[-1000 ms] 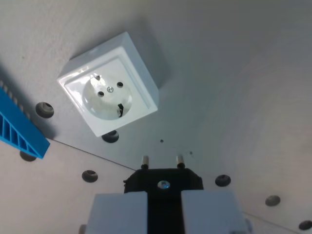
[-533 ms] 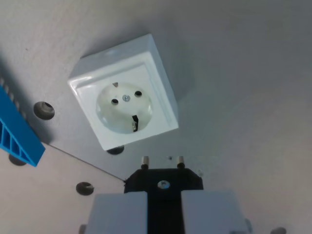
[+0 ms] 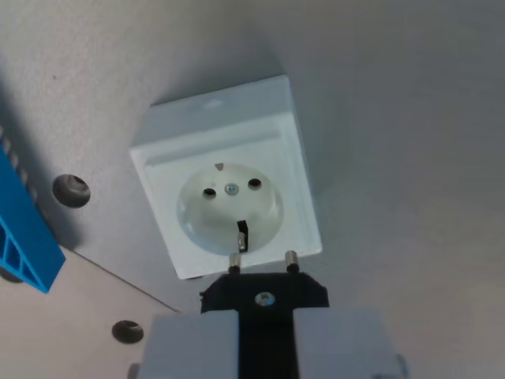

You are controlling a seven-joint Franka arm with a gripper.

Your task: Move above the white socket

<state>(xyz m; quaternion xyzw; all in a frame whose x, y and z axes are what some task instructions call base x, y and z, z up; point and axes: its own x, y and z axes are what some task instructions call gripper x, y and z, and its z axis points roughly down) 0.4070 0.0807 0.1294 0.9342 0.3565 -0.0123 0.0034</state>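
At the bottom centre of the frame, the gripper has its two pale grey fingers clamped on a black two-pin plug, whose metal pins point up the frame. The pin tips lie over the lower edge of the white square plastic socket, which fills the middle of the frame on a grey tabletop. A blue plastic piece sits at the left edge, near round holes.

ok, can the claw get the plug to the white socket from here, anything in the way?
Probably yes. The claw, shut on the black plug, has its pins at the white socket's near edge; nothing lies between. The blue part sits off to the wrist view's left.
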